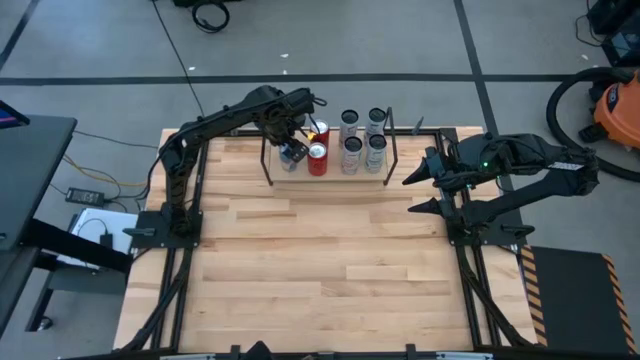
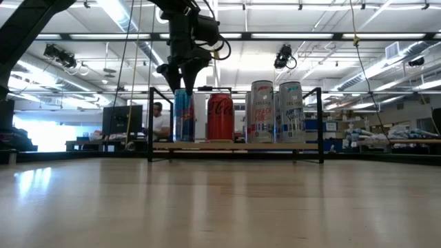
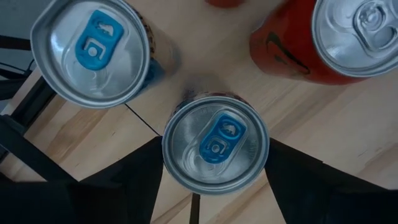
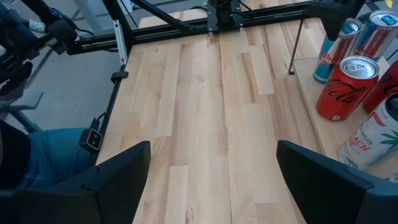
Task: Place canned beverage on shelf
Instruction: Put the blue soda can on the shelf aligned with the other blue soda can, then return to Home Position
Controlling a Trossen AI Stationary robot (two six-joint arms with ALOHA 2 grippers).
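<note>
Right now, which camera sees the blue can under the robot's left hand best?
The left wrist view: the blue can fills the middle, top and blue tab clear, between the left gripper jaws. The low view shows its side on the shelf. The high view barely shows it; the right wrist view shows blue cans but not which.

We see the red can (image 3: 348, 38) cut off by the left wrist view's edge, its label unreadable.

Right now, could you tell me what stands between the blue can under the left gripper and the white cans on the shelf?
A red cola can, seen in the low view.
</note>
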